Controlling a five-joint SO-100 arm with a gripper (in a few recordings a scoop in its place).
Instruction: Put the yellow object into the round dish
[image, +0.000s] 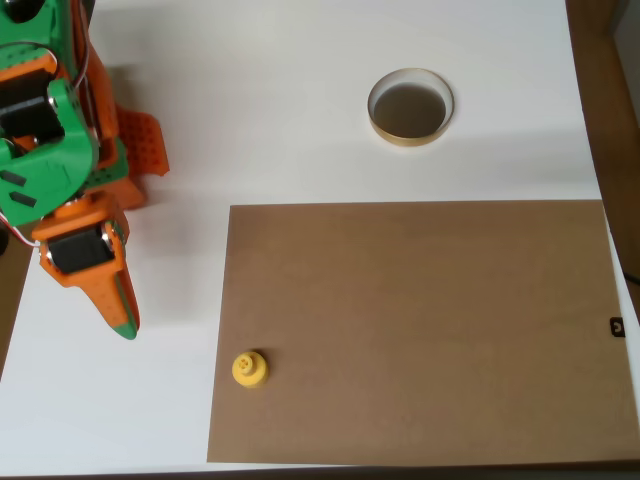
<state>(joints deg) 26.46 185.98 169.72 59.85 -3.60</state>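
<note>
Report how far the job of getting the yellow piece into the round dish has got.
Done: nothing visible yet. The yellow object sits on the left edge of the brown board, far from the round dish, whose inside looks empty.

In hand: nothing. The gripper hangs over the white table, left of the piece, with nothing between its fingers, which look closed.

Left: reaching the piece, gripping it, carrying it to the dish and releasing it.

Yellow knobbed piece and round dish, both apart from the gripper

The yellow object (249, 369) sits knob-up just right of the gripper's tip (124, 322); the round dish (411, 107), tan-rimmed with a dark inside, lies well beyond, up right.
</note>
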